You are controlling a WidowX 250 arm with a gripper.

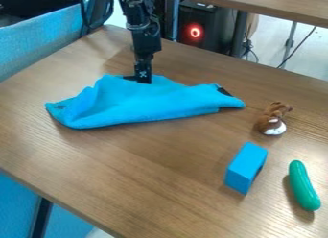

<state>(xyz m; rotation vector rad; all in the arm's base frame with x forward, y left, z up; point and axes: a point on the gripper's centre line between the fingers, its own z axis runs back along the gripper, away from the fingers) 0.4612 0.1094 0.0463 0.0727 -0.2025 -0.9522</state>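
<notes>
The black gripper (142, 78) hangs down at the upper left of the table, its tip at the back edge of a blue cloth (137, 105). The cloth lies bunched and folded, with dark patches near its left and right ends. Whether the gripper holds any of the fabric cannot be told. To the right of the cloth sits a small brown and white toy animal (274, 120). A blue block (246, 167) stands nearer the front, and a green toy cucumber (302, 185) lies to its right.
The wooden table (160, 179) has its left edge running diagonally beside blue panels. Behind its back edge stand a dark box with a red glowing ring (195, 32), metal posts and cables. Another wooden surface (275, 5) crosses the top right.
</notes>
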